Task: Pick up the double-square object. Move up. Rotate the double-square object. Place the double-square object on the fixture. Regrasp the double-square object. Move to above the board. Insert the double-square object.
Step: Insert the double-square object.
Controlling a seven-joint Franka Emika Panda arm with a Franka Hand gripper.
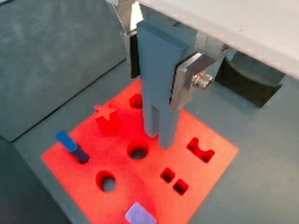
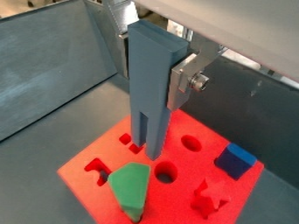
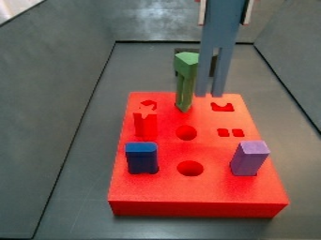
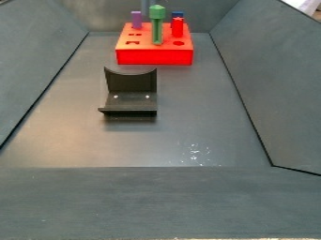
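My gripper [image 1: 162, 66] is shut on the double-square object [image 1: 156, 83], a long slate-blue grooved bar hanging upright. The silver fingers [image 2: 184, 80] clamp its upper part. Both wrist views show the bar's lower end hovering above the red board [image 1: 122, 179], apart from it. In a side view the bar [image 3: 222, 47] hangs over the board's [image 3: 194, 192] far side, just right of the green peg [image 3: 186, 80], with the gripper [image 3: 223, 7] at the frame's top edge. The pair of small square holes [image 3: 228, 132] lies in front of the bar. The dark fixture [image 4: 128, 91] stands on the floor in front of the board [image 4: 157, 54].
On the board stand a blue block [image 3: 141, 157], a purple block [image 3: 250, 157] and a red star-shaped piece [image 3: 145, 122]. The green peg [image 2: 131, 188] rises close to the bar's lower end. Sloped grey walls [image 4: 44, 84] enclose the floor.
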